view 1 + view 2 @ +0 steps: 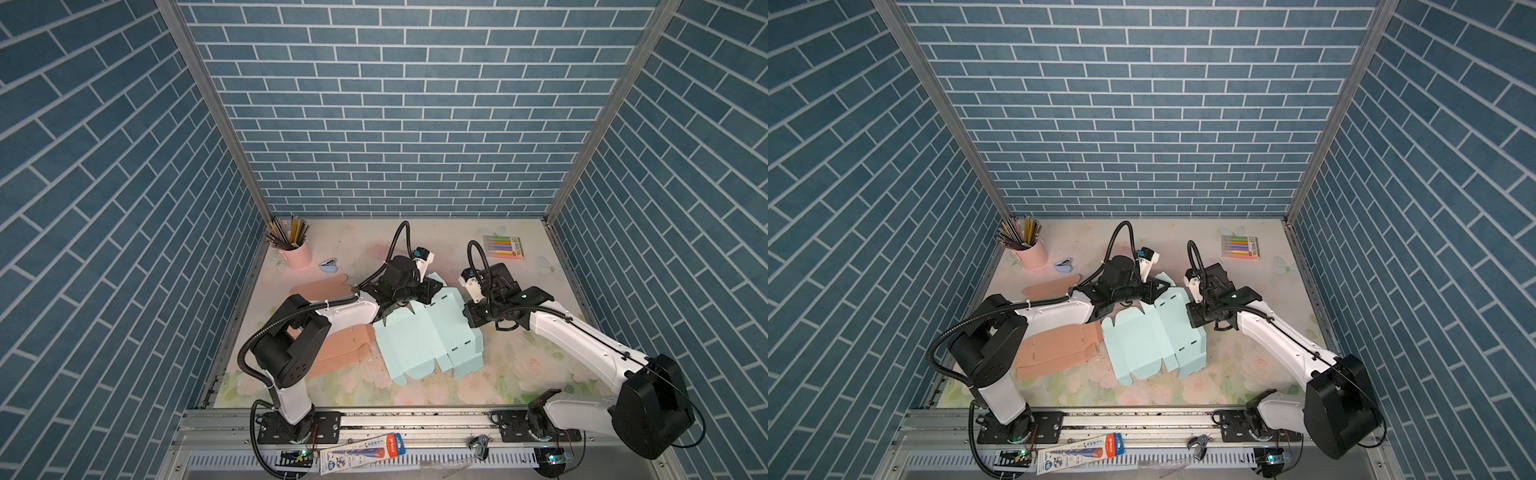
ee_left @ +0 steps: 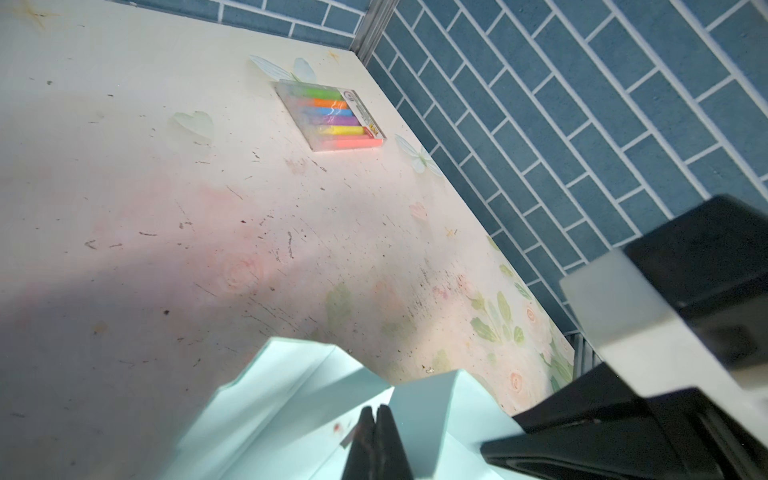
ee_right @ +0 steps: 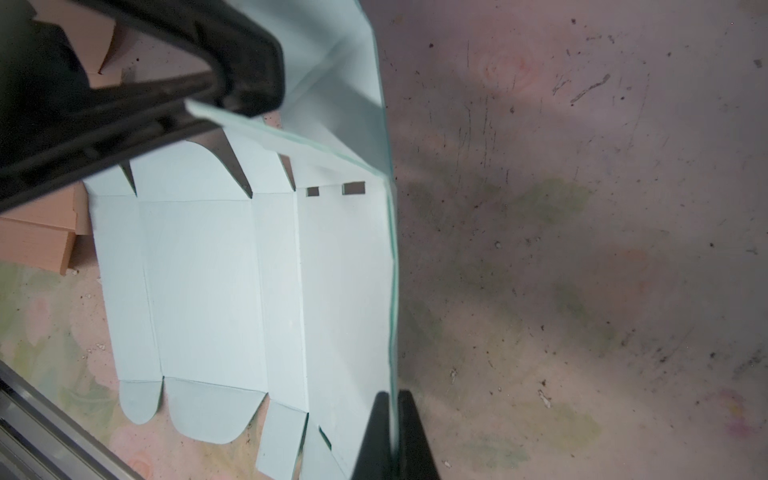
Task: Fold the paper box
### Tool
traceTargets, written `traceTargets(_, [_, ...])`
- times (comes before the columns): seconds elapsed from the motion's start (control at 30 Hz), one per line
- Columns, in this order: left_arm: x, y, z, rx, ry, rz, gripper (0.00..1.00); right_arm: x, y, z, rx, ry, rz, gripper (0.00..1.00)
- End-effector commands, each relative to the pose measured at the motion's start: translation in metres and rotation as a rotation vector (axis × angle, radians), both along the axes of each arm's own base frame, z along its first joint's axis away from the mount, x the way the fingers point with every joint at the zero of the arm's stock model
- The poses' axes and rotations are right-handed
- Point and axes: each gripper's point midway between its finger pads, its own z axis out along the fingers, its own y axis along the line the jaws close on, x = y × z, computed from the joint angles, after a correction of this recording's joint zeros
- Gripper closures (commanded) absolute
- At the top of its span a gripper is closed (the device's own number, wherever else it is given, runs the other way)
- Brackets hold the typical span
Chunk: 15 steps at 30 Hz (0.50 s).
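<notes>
Blue brick-patterned walls close round a flowered counter [image 1: 519, 374] in both top views. The pale blue paper box [image 1: 419, 345] lies mid-counter as a mostly flat blank, with a salmon blank [image 1: 332, 357] just beside it on the left. The left pincer [image 1: 430, 287] is at the box's far edge and the right pincer [image 1: 471, 322] at its right edge; from up here neither grip can be judged. A marker pack [image 1: 503, 246] lies far right, well apart.

From the left wrist, that pincer's fingers [image 2: 388, 436] are shut and pressing against a blue flap lifted off the counter.

From the right wrist, the right pincer grasps the edge of the right-hand panel, which stands up along its crease while the remaining panels lie flat. The left pincer shows here too, shut and pushing against the far flap.

The step looks like raising a side wall and an end flap. To do it well, swing the right pincer in an arc about the crease rather than dragging sideways, since the flat part is unweighted and would probably slide. Both pincers should move at a matched pace, or the thin card may buckle or tear at the shared corner.
</notes>
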Motion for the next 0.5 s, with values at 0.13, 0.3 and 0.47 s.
traceTargets(0.13, [-0.021,-0.013,0.006,-0.010,-0.015,-0.064,1.00,-0.002,-0.005,0.003,-0.052,-0.027,0.027,1.00])
traceTargets(0.3, [-0.028,-0.020,0.005,-0.014,-0.006,-0.077,1.00,-0.003,-0.007,0.001,-0.084,-0.028,0.027,1.00])
traceTargets(0.47, [-0.031,-0.024,0.004,-0.020,0.001,-0.084,1.00,-0.004,-0.008,0.002,-0.084,-0.048,0.023,1.00])
